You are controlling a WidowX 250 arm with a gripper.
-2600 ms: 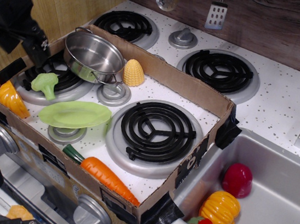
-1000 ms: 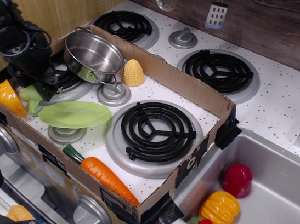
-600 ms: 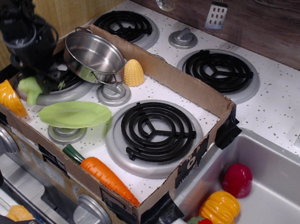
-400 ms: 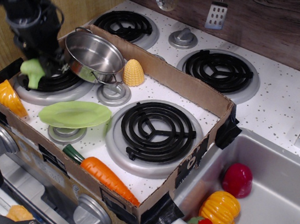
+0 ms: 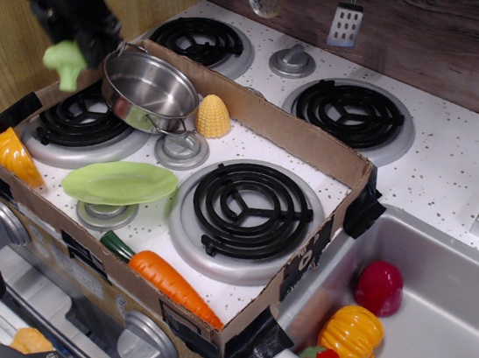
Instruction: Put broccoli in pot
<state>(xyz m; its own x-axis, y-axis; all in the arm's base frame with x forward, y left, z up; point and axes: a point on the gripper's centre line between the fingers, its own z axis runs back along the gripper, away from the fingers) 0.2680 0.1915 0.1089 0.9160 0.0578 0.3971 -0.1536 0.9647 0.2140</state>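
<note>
Broccoli (image 5: 65, 60) is observed clear of every surface, pinched in the black gripper (image 5: 79, 45) just left of the pot (image 5: 149, 90), level with the pot's rim. The fingers are seen closed on the floret's crown; the stem hangs down. The pot is noted tilted against the back wall of the cardboard tray (image 5: 314, 149), and nothing is seen inside it. A yellow corn piece (image 5: 213, 116) is recorded just right of the pot, touching or nearly touching its handle. A lime-green plate (image 5: 120, 183) is found in front of the pot, with nothing seen on it, and an orange-yellow item (image 5: 18, 159) lies to the plate's left. A carrot (image 5: 169, 281) is located farther front of the pot, along the tray's near wall. No obstruction is seen between broccoli and pot.
</note>
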